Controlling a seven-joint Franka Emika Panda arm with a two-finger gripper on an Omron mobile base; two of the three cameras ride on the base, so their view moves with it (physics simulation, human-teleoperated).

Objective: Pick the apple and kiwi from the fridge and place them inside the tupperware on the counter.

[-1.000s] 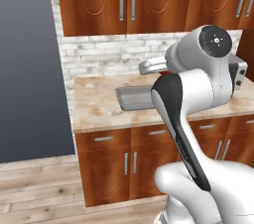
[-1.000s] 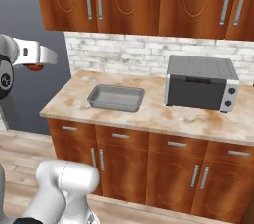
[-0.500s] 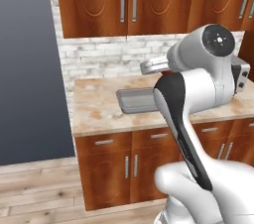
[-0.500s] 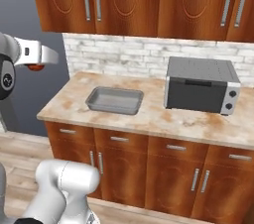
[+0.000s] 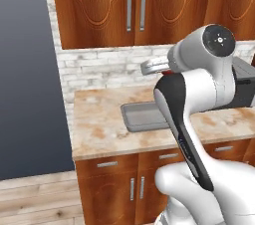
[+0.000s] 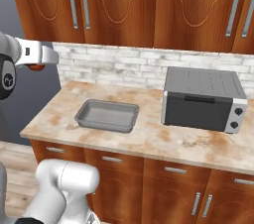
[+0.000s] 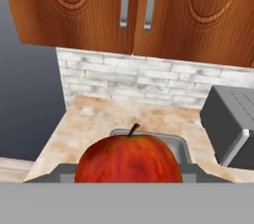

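The white arm's gripper [image 6: 35, 64] hung in the air above the left end of the counter [image 6: 149, 141], its jaws closed on the apple [image 7: 129, 159], which sat between the finger tips and pressed close against the hand. From the hand camera the red fruit filled the lower middle of the frame, its dark stem upright, with the far rim of the tupperware [image 7: 171, 141] showing just behind it. In the right base view a sliver of red showed under the hand, up and to the left of the tupperware [image 6: 107, 115] and well clear of its rim. The grey tray lay flat on the marbled stone with nothing visible inside it, near the counter's left end, and the toaster oven [image 6: 203, 100] stood apart to its right against the brick backsplash [image 6: 124, 67]. Wooden wall cabinets [image 6: 134, 5] hung above. In the left base view the arm's own bulk covered much of the tupperware [image 5: 142, 117].
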